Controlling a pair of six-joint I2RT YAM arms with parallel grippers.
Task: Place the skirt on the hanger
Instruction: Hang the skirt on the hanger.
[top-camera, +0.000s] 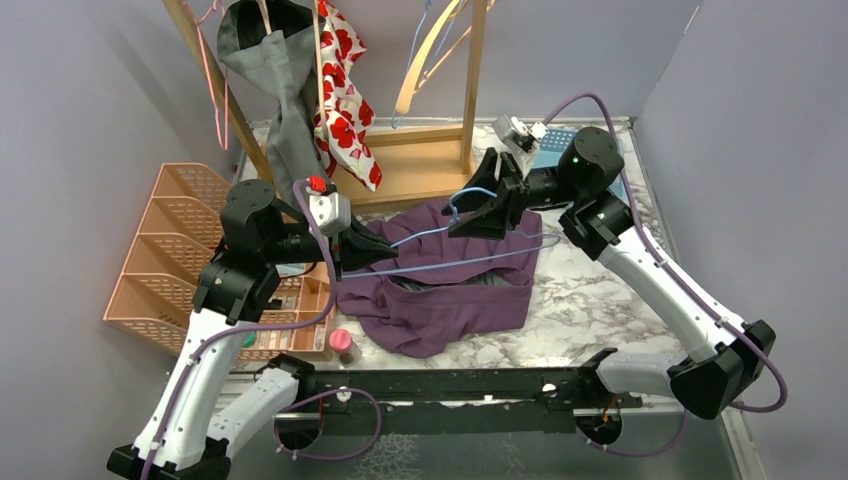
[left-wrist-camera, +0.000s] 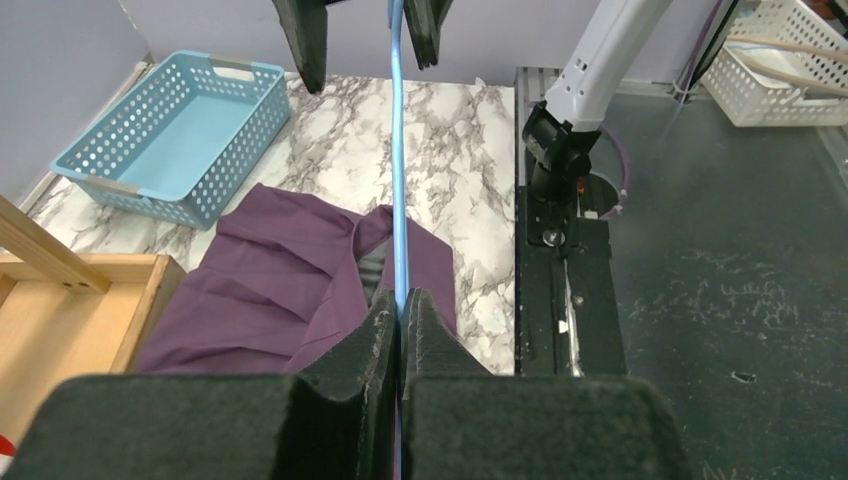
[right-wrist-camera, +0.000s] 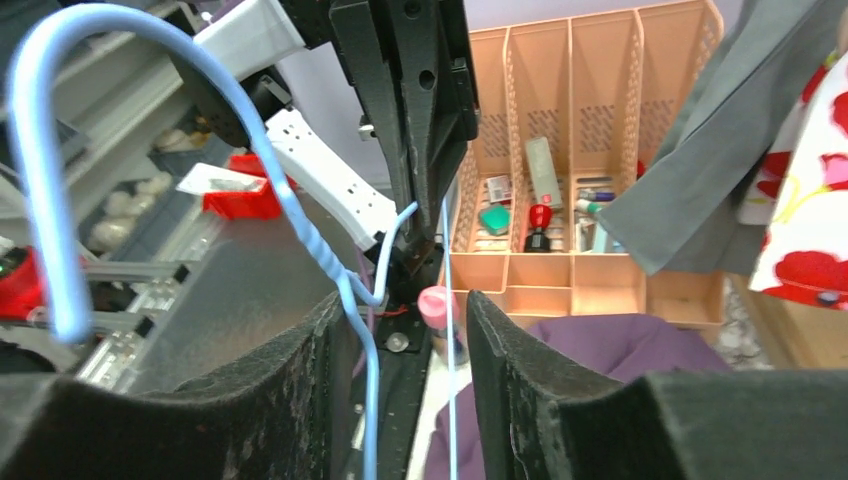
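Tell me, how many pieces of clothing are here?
3: a purple skirt lying on the table, a grey garment and a red-and-white floral one hanging on the wooden rack behind it. Others may hide behind those.

From the top, the blue basket (top-camera: 551, 150) at the far right corner of the table (top-camera: 590, 300) is mostly hidden behind the right arm (top-camera: 650, 270). The rack (top-camera: 473, 90), grey garment (top-camera: 275, 70) and flowered garment (top-camera: 345, 100) are cut by the top edge. The skirt (top-camera: 440, 320) lies partly under the hanger (top-camera: 440, 267), left gripper (top-camera: 392, 254) and right gripper (top-camera: 470, 205). In the right wrist view, items in the orange organizer (right-wrist-camera: 520, 90) are too small to name.
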